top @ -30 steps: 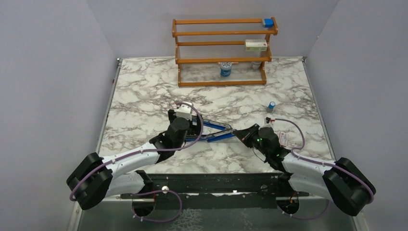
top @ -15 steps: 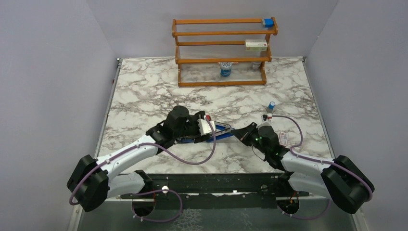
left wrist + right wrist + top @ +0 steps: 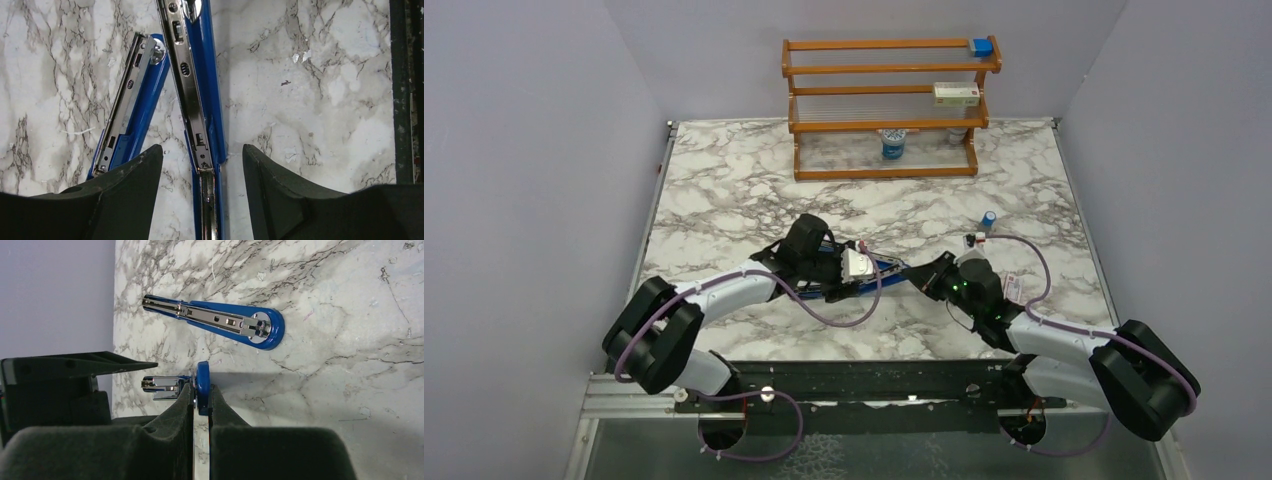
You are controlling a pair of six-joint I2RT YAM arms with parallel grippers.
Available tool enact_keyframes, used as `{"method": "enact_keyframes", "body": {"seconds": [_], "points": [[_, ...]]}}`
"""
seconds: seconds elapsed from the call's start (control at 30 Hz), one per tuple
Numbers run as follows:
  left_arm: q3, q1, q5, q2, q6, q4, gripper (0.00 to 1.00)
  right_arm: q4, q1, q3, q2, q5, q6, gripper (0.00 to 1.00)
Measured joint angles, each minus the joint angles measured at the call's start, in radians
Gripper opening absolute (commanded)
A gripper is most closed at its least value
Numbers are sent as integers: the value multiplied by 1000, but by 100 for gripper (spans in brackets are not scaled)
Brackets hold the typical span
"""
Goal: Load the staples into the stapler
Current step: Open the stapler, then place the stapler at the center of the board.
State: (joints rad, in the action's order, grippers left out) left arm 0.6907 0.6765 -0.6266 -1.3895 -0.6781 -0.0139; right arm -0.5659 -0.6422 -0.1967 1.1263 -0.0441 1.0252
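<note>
Two blue staplers lie open on the marble table between my two grippers. In the left wrist view the two blue staplers (image 3: 200,100) with metal channels lie in a narrow V. My left gripper (image 3: 202,150) is open and straddles the right-hand stapler without touching it; it also shows in the top view (image 3: 874,272). My right gripper (image 3: 201,390) is shut on the thin blue edge of one stapler, with the other stapler (image 3: 225,322) lying flat beyond. It sits at the held stapler's right end in the top view (image 3: 921,280). No loose staples show.
A wooden rack (image 3: 884,100) stands at the back with a blue block (image 3: 981,46), a green-and-white box (image 3: 956,94) and a jar (image 3: 893,145). A small blue cylinder (image 3: 989,219) stands right of the staplers. A small flat box (image 3: 1014,290) lies by my right arm.
My left arm has swung its wrist from the staplers' left end to over the staplers, its open fingers now along one of them. My right gripper has kept its hold.
</note>
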Motion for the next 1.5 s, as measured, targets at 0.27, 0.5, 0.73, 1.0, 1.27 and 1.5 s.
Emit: {"method": "enact_keyframes", "body": {"seconds": [0.27,0.5,0.73,1.0,1.27,1.5], "points": [[3,-32,-27,-112,5,41,61,4,0,-10,-1,5,-19,1],[58,-51,-67,-155,-1,31,46,6,0,-12,0,8,-29,1],[124,-51,-126,-230,-14,-15,44,7,0,-14,0,8,-32,1],[143,-54,-149,-249,-33,-77,24,8,0,-14,0,8,-32,1],[167,-59,-146,-254,-42,-126,0,23,0,-15,-6,12,-33,22],[169,-55,-143,-250,-101,-171,0,228,-11,-9,-151,-54,-58,35]]}}
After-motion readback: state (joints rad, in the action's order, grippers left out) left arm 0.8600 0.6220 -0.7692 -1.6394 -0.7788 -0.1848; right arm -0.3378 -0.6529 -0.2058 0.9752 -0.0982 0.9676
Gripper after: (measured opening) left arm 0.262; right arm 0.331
